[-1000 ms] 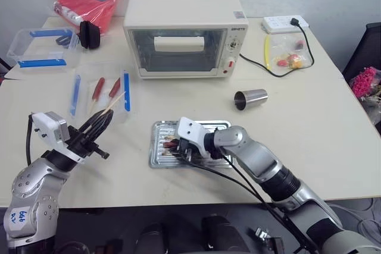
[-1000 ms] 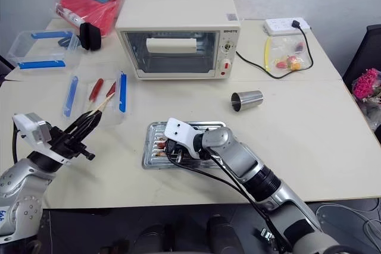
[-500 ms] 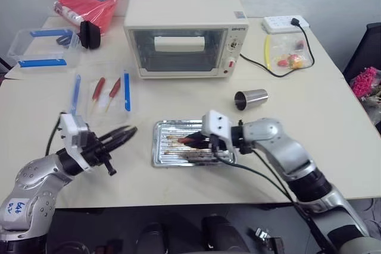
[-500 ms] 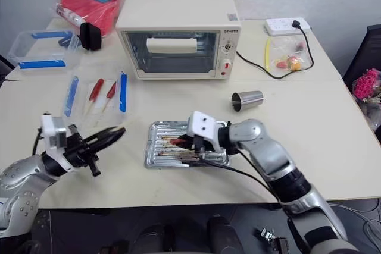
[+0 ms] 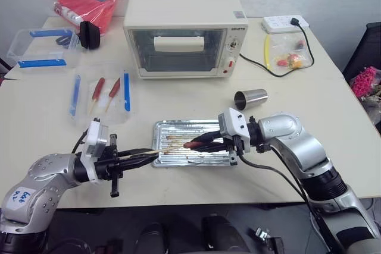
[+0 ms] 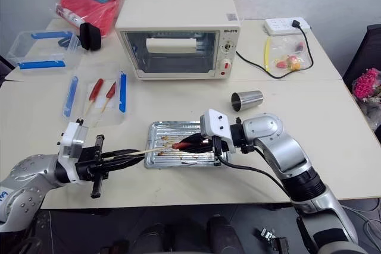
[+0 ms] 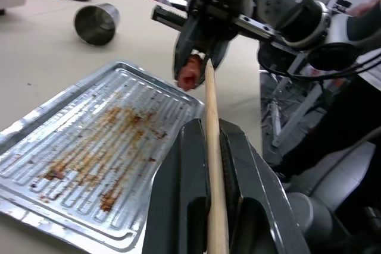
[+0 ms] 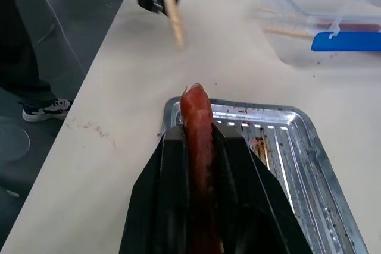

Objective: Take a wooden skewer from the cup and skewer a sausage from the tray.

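Cream table [image 5: 333,111], grey wall behind.

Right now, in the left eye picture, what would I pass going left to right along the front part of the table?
left pincer gripping the wooden skewer → sausage over the tray, held by the right pincer → cup lying on its side, further back.

I count three dark red-brown sausages [image 8: 197,124], three thin pale wooden skewers [image 7: 213,147], one ridged silvery baking tray [image 5: 178,129] mid-frame, one shiny steel cup [image 5: 250,99], one cream toaster oven [image 5: 184,31], and seemingly two clear blue-clipped boxes [image 5: 43,47] at upper left.
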